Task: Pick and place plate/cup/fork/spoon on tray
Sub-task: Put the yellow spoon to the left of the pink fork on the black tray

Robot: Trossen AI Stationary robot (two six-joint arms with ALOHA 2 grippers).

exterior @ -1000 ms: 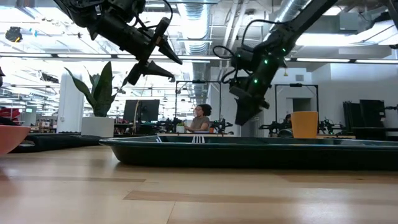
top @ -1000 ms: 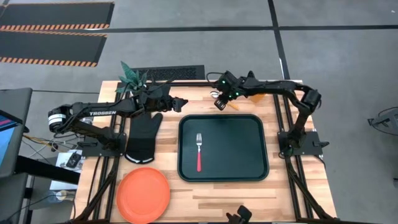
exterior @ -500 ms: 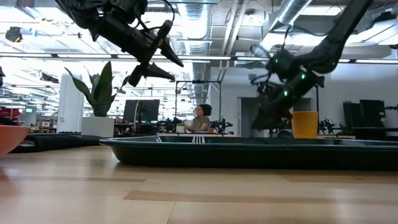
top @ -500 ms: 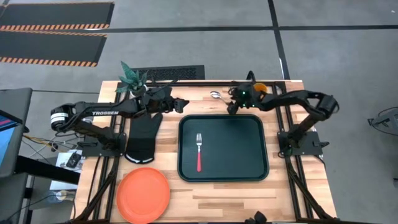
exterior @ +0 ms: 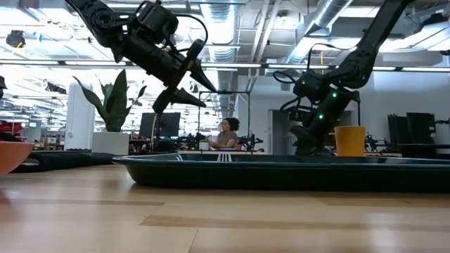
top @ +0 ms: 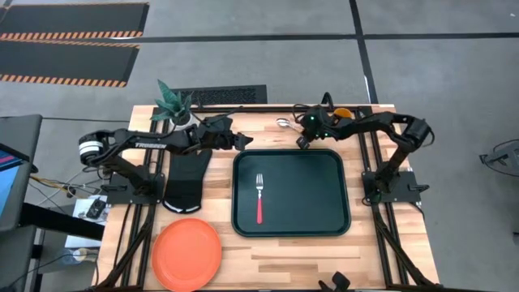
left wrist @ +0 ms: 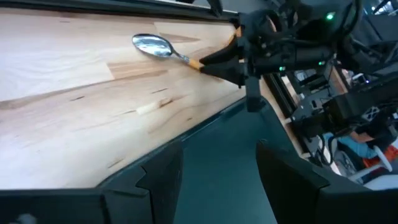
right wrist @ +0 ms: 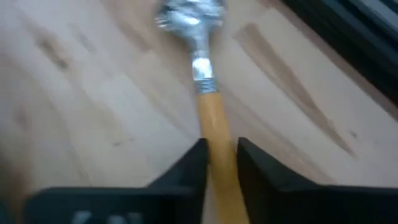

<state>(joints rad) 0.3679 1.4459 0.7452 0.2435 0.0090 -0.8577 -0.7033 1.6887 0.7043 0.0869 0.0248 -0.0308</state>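
Observation:
The spoon (top: 284, 123), with a silver bowl and an orange handle, lies on the table just beyond the tray's (top: 345, 195) far edge. My right gripper (top: 302, 139) is low over the spoon's handle and shut on it. The orange-yellow cup (top: 343, 113) stands upright behind the right arm and also shows in the low view (exterior: 349, 140). The red-handled fork (top: 259, 199) lies on the tray. The orange-red plate (top: 187, 254) lies flat at the table's near left. My left gripper (top: 242, 142) is open and empty, in the air by the tray's far left corner. My right gripper pinches the spoon's orange handle (right wrist: 214, 134) between its two fingers (right wrist: 194, 163), some way behind the bowl. The fingers come slanting down from the table's right side and lie along the handle. The spoon's bowl (left wrist: 152, 45) rests on the table.
A black oven mitt (top: 185, 178) lies left of the tray under the left arm. A potted plant (top: 173, 102) stands at the far left. Bare wood lies between the plate and the tray and along the near edge.
My right gripper has gone toward the table's right edge and down, from above the tray's far edge to the spoon's handle. My left gripper has reached a little toward the tray and dipped slightly, staying open. The spoon lies where it was.

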